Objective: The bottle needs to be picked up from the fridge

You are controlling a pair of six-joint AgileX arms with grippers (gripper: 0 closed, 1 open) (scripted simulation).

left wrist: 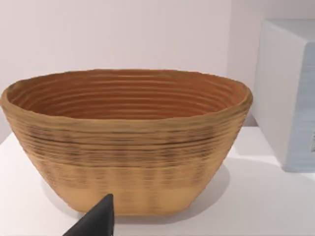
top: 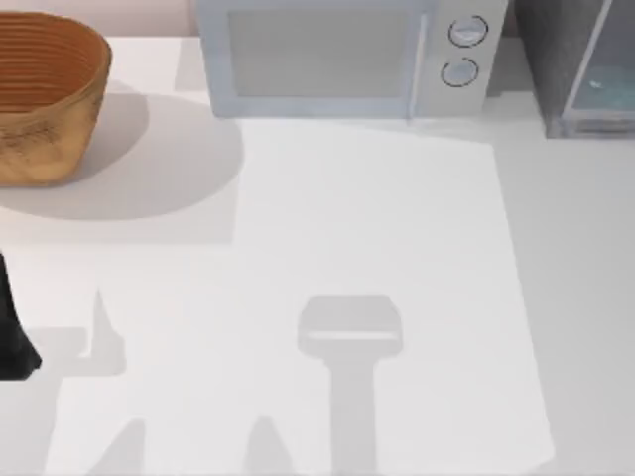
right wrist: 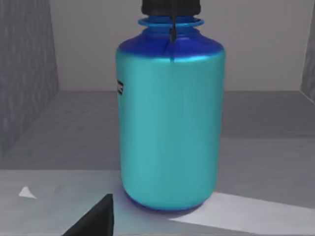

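Observation:
The bottle stands upright on the grey floor inside the fridge, very close in front of my right wrist camera. It has a cyan band, a deep blue shoulder and a black cap. A dark part of my right gripper shows low in that view, short of the bottle and not touching it. In the top view the fridge is the dark speckled cabinet with a pale glassy panel at the back right corner. My left arm is parked at the table's left edge.
A large woven basket stands at the back left, straight ahead of my left gripper. A pale microwave with two round knobs sits at the back middle, between basket and fridge.

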